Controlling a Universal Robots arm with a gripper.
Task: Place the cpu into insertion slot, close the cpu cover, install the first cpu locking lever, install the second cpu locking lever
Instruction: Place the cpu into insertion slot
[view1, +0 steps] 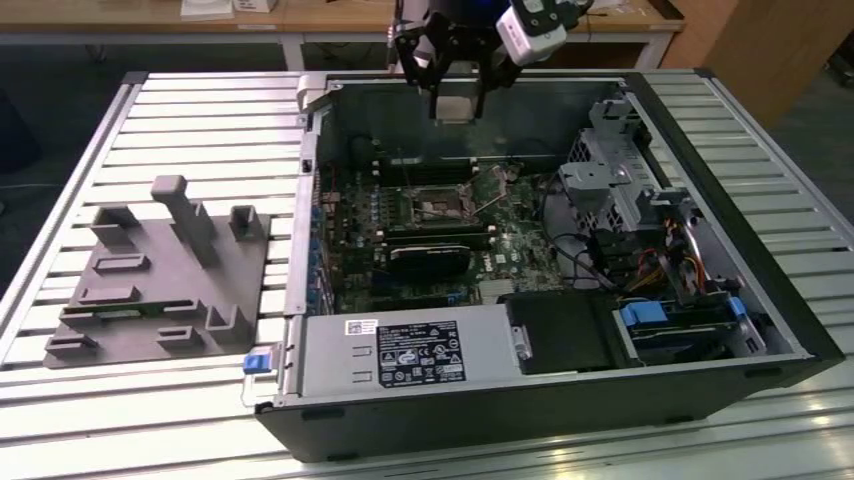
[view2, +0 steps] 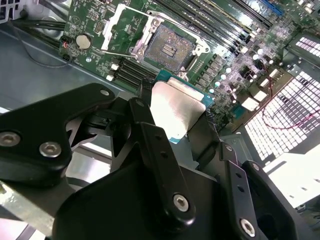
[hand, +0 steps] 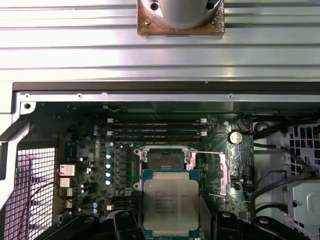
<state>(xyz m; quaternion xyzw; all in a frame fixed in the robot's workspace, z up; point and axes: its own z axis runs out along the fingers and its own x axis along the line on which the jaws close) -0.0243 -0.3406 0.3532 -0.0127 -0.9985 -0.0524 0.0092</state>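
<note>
Your claw pinches the cpu high over the far side of the computer case. The insertion slot lies below, with its cpu cover flipped open.

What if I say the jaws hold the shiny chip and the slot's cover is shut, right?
Not quite. The cpu cover is flipped open, baring the insertion slot, as the second wrist view shows. The jaws do hold the cpu.

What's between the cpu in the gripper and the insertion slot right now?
Nothing in the way: in the first wrist view the cpu, held by the gripper, hangs short of the open insertion slot, with only the slot's silver rim between.
</note>
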